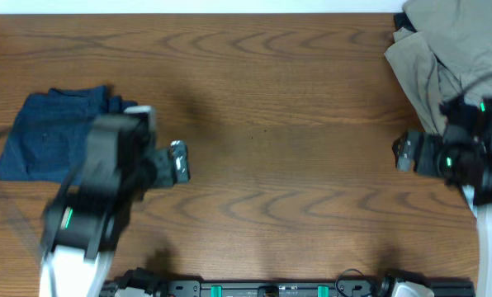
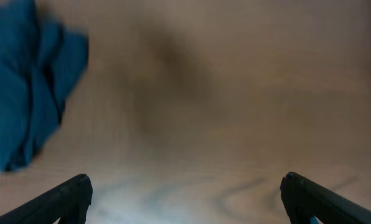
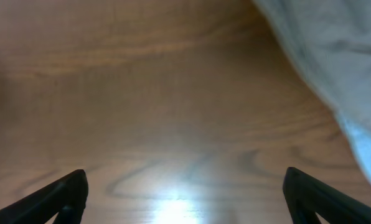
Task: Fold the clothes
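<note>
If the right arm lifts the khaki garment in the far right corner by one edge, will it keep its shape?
Probably not: the khaki garment lies crumpled in soft folds, so it should hang limp. It looks thin, thus likely light. Bunched layers may lift together rather than spread out.

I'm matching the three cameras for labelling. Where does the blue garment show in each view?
Overhead: the blue garment lies at the left side of the wooden table.
Left wrist: it fills the upper left corner.
Right wrist: not in it; the cloth at the upper right is the pale garment.
Shared landmark: the bare wood grain of the table shows in all three views.
</note>
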Controlling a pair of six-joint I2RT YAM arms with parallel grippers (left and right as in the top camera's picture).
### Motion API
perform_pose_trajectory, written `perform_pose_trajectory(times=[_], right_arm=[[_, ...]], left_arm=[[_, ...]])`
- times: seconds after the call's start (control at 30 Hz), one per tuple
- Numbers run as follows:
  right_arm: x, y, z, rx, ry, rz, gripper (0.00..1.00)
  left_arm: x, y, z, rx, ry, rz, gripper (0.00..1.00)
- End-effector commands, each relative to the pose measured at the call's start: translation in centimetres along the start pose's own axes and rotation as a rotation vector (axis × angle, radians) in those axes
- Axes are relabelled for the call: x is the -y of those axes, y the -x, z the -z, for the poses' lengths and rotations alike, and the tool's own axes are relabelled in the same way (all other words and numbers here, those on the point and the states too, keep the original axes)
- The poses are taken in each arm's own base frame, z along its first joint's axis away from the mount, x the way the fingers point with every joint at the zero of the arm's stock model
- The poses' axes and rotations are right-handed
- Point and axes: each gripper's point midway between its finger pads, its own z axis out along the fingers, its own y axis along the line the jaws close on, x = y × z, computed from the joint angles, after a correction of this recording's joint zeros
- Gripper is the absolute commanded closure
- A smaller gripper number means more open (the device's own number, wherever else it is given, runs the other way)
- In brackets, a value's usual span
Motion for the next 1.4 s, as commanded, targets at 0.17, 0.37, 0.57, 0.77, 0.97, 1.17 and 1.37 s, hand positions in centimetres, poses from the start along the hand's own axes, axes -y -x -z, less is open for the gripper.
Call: perform_pose_trajectory(times=[0.17,0.37,0.57,0.77,0.97,1.17,1.37], right_arm=[[-1.0,-3.2,1.9,0.175,0.030,0.043,0.01],[-1.0,-5.6,2.5,0.125,0.027,0.034,0.01],[-0.9,-6.5,2.3,0.088,0.026,0.027,0.01],[-0.9,-6.5,2.3,0.088,0.026,0.027,0.01],[-0.9,-6.4,2.4,0.094,0.023,0.029,0.01],[-1.6,-5.3,2.9,0.194,0.026,0.135,0.01],[-4.1,-4.2,4.0,0.457,0.091,0.354,0.01]], left_arm=[[-0.3,-0.9,5.3,0.238,-0.060,0.024,0.02],[-0.3,-1.2,6.3,0.266,-0.068,0.022,0.02],[-0.6,-2.0,6.0,0.230,-0.057,0.024,0.02],[-0.6,-2.1,6.0,0.228,-0.056,0.024,0.02],[-0.6,-2.1,6.0,0.228,-0.056,0.024,0.02],[-0.6,-2.1,6.0,0.228,-0.056,0.023,0.02],[-0.6,-2.1,6.0,0.228,-0.056,0.023,0.02]])
